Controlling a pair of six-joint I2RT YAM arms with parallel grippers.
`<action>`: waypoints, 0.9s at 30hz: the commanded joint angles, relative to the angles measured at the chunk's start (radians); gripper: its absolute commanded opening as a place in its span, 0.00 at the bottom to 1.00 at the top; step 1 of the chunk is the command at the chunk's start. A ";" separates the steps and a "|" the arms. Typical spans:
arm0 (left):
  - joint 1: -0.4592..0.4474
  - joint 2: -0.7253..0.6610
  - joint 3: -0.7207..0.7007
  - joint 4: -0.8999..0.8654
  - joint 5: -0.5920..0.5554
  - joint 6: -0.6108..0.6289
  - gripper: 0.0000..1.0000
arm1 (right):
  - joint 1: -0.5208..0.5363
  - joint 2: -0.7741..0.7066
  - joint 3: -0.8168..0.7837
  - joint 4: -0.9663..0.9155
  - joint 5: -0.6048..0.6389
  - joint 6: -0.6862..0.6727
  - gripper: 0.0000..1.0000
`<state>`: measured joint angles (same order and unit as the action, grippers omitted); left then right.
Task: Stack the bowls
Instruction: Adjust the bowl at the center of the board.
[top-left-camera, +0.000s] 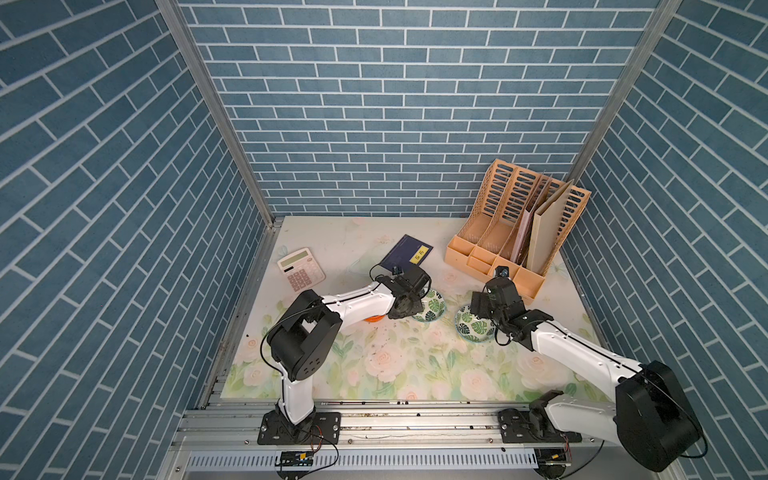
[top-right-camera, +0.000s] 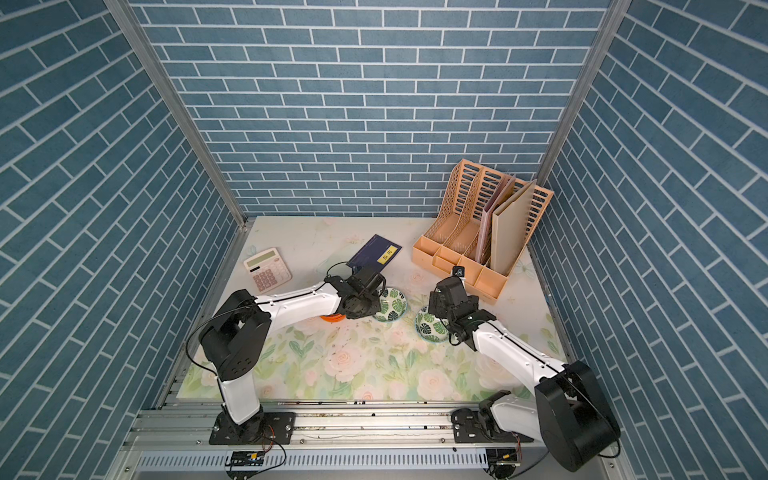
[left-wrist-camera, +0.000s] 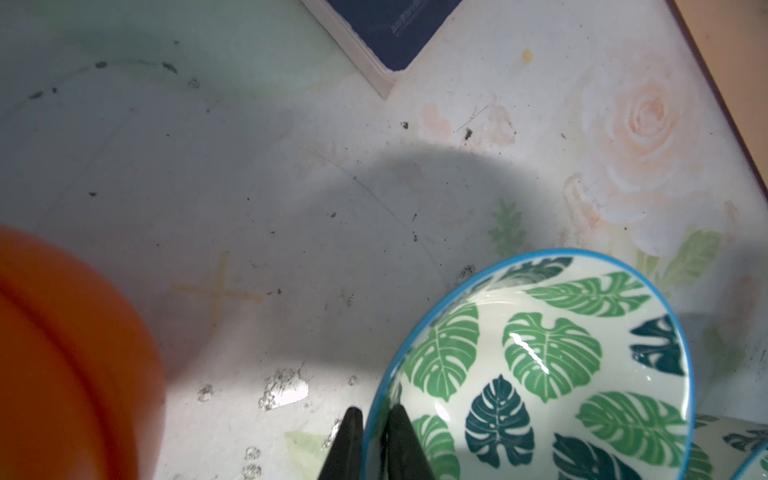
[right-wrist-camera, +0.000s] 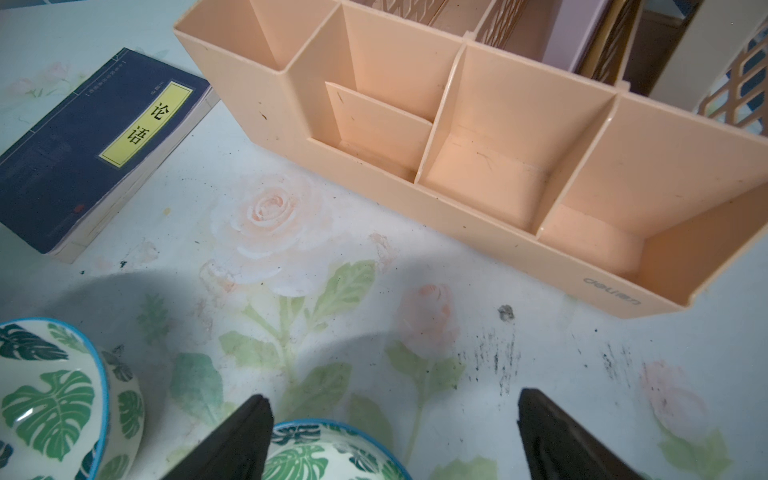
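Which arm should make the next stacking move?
Left. The left pincer is shut on the rim of one leaf-print bowl, beside the orange bowl. The right pincer hangs open over the other leaf-print bowl, holding nothing.

**Clearance: centre crowded, front open**

The front half of the table (top-left-camera: 395, 374) is left bare. The far right corner is blocked by the tall file organizer (top-left-camera: 515, 232). A calculator (top-left-camera: 301, 270) at the far left and a book (top-left-camera: 407, 259) at the far centre are laid flat. A narrow gap is seen between the left leaf bowl (top-left-camera: 434, 309) and the right leaf bowl (top-left-camera: 473, 328). An orange bowl (top-left-camera: 373, 319) is mostly covered by the left forearm (top-left-camera: 357, 301). A bare strip is noted between the right leaf bowl and the organizer.
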<state>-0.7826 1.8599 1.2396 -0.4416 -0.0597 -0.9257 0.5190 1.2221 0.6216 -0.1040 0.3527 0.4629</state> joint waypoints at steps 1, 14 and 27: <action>0.006 -0.007 -0.039 -0.038 -0.012 0.019 0.16 | 0.004 0.017 -0.001 0.014 -0.003 -0.024 0.96; 0.006 -0.020 -0.054 -0.044 -0.014 0.033 0.13 | 0.004 0.022 0.001 0.020 -0.004 -0.022 0.96; 0.006 -0.041 -0.078 -0.046 -0.011 0.034 0.13 | 0.003 0.036 0.006 0.029 -0.008 -0.023 0.96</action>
<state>-0.7818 1.8267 1.1950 -0.3981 -0.0475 -0.9195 0.5190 1.2476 0.6216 -0.0883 0.3470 0.4629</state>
